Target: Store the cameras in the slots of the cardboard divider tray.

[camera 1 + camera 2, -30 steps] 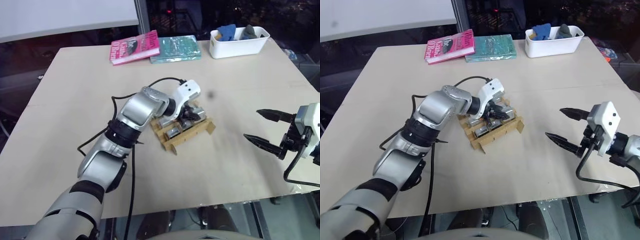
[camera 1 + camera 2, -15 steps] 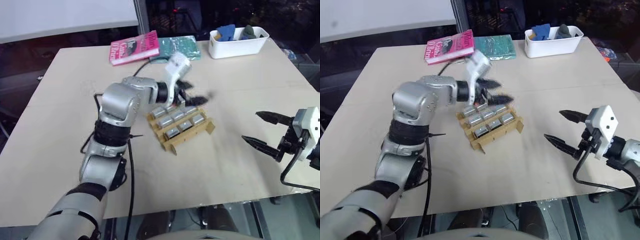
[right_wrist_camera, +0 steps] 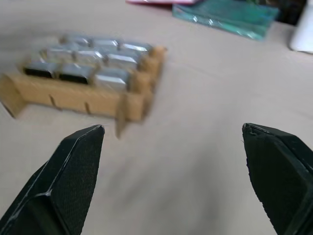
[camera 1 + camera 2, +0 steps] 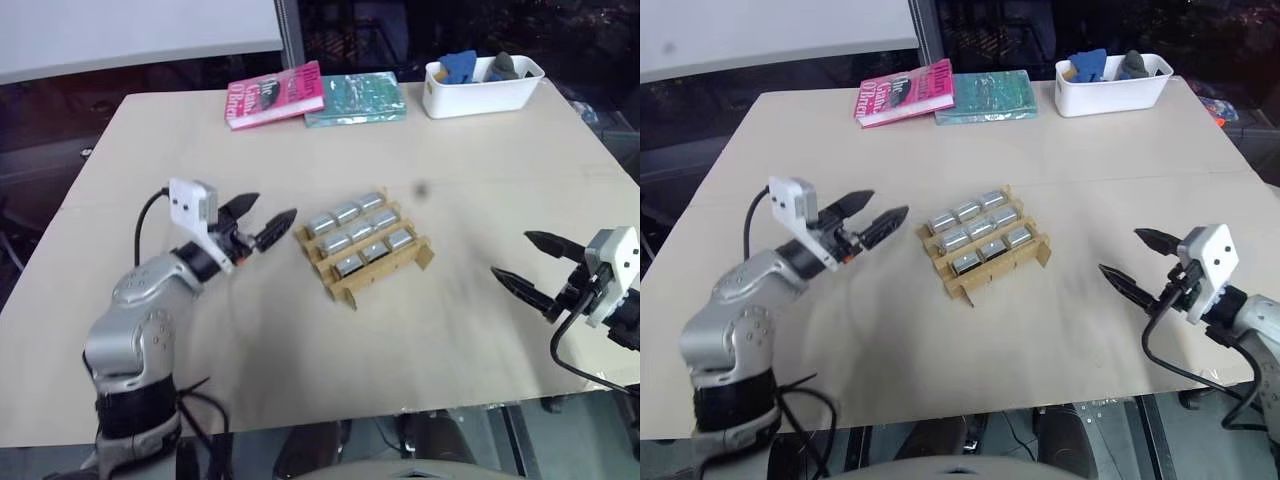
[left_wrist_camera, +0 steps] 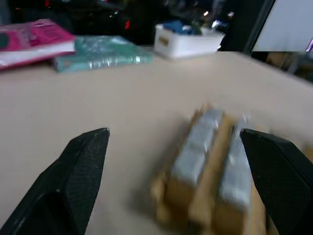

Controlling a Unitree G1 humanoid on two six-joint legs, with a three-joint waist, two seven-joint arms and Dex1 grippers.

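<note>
The cardboard divider tray point(image 4: 418, 256) lies at the table's middle, turned at an angle. Several silver-grey cameras point(image 4: 362, 232) sit in its slots in three rows. My left gripper point(image 4: 277, 206) hovers open and empty just left of the tray, pointing at it with a small gap between. The left wrist view shows its fingers point(image 5: 83, 161) spread on either side of the tray point(image 5: 195, 196). My right gripper point(image 4: 1119, 250) is open and empty at the right, well apart from the tray. Its wrist view looks across bare table toward the tray point(image 3: 73, 100).
A pink book point(image 4: 272, 93) and a teal book point(image 4: 355, 98) lie at the table's far edge. A white bin point(image 4: 480, 88) holding blue and grey cloth stands at the far right. A small dark spot point(image 4: 422, 189) marks my left eye's lens.
My left gripper opened over the tray, lifted off it and swung back to the left, empty. The right gripper sank a little. The tray stayed put.
</note>
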